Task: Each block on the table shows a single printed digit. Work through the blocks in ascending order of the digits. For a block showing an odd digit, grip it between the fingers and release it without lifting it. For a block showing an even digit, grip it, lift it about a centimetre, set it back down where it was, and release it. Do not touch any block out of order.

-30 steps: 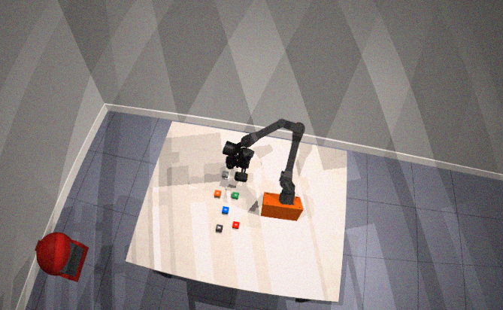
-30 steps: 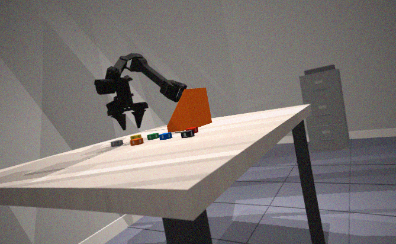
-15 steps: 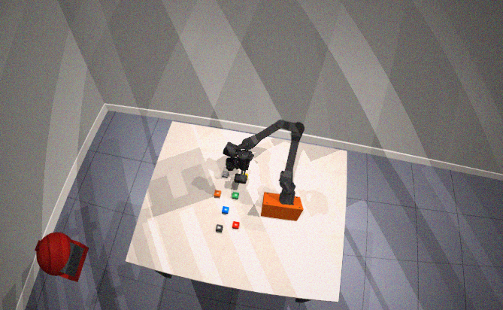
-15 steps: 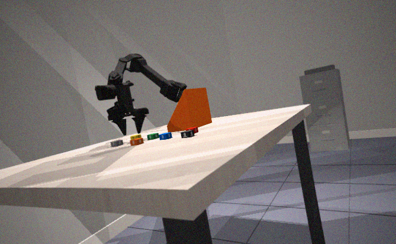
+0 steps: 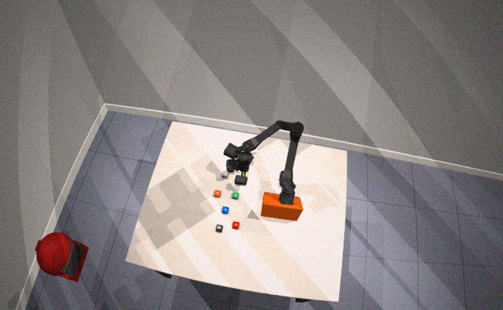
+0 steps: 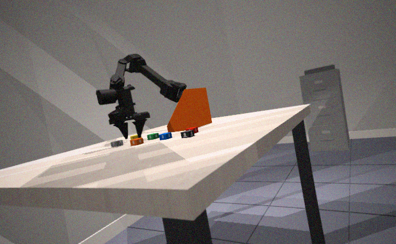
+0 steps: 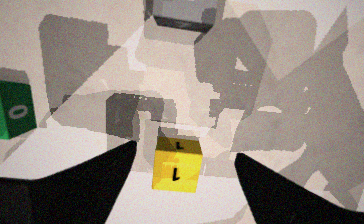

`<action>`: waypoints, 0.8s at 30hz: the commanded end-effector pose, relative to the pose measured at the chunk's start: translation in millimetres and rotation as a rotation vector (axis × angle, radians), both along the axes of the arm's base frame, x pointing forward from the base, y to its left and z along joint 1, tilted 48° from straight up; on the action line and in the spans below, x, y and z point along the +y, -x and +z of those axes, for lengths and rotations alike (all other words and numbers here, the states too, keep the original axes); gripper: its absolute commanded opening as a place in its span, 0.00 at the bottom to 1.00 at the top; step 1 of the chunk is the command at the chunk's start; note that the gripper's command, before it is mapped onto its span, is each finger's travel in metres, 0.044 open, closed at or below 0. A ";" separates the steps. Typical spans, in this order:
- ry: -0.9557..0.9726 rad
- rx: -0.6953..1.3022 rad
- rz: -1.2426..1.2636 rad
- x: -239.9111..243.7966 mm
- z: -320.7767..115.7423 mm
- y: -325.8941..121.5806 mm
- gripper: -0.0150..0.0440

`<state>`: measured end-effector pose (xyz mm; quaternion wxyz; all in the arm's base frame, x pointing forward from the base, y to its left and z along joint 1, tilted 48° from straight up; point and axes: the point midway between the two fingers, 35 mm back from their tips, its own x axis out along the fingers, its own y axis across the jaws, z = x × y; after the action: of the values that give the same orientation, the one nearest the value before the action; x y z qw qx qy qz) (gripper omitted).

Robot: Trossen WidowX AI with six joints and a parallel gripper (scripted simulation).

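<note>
Wrist view: gripper [image 5: 241, 174] [image 6: 132, 136] [image 7: 187, 152] spread, nothing pinched; yellow 1 [image 5: 246, 175] [image 6: 134, 137] [image 7: 177, 170] on the table [image 5: 283, 246] [image 6: 174, 169] [image 7: 303, 120], between the fingertips, touching neither; green 0 [image 5: 235, 195] [image 6: 153, 136] [image 7: 8, 111] off to one side, gray block [image 5: 225, 174] [image 6: 116, 143] [image 7: 183, 12] beyond. Step in hand looks like the odd-digit grip on 1; next move: finish lowering, close squarely on its sides, reopen without lifting; keep the fingers off gray.
</note>
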<state>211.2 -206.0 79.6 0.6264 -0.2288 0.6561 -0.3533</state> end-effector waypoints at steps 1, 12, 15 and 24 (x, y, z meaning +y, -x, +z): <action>-0.005 0.002 0.004 0.1 -1.4 0.1 0.62; -0.005 0.002 0.004 0.1 -1.4 0.1 0.46; -0.005 0.002 0.004 0.1 -1.4 0.1 0.46; -0.005 0.002 0.004 0.1 -1.4 0.1 0.46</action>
<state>210.8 -206.2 78.8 0.6262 -0.2289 0.6567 -0.3525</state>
